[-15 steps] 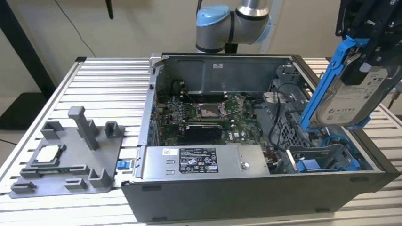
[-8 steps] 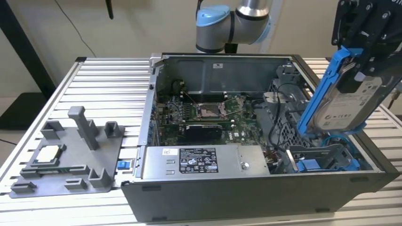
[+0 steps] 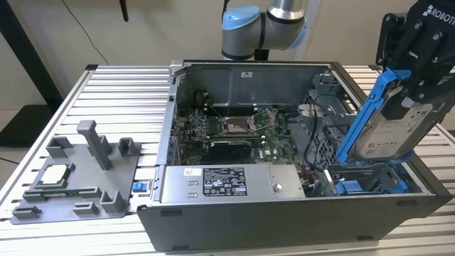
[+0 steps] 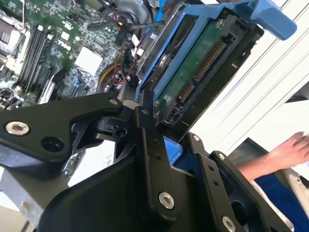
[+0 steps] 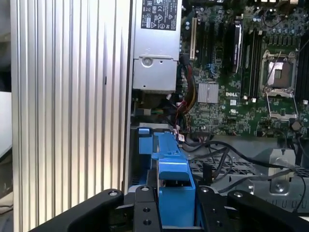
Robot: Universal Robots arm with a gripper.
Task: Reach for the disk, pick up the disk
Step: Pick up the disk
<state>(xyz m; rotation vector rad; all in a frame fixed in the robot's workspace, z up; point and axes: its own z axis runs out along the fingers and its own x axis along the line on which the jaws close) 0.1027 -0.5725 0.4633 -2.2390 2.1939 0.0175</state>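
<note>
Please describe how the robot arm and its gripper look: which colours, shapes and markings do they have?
The arm has silver metal tube segments and round joints with light blue caps. The gripper is matt black, with white lettering printed on its body in the exterior view. Its fingers are flat black linkage bars, joined by round silver screws and pins, as seen in both wrist views.

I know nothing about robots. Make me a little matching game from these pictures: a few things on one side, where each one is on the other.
Things:
1. disk
2. grey fixture tray
3. power supply box
4. person's hand

Places:
A. on the slatted table, at the exterior view's left
B. inside the computer case, along its near wall
C. held up by the tool, above the case
D. beside the table, in the second wrist view

Pairs: 1-C, 2-A, 3-B, 4-D
</note>
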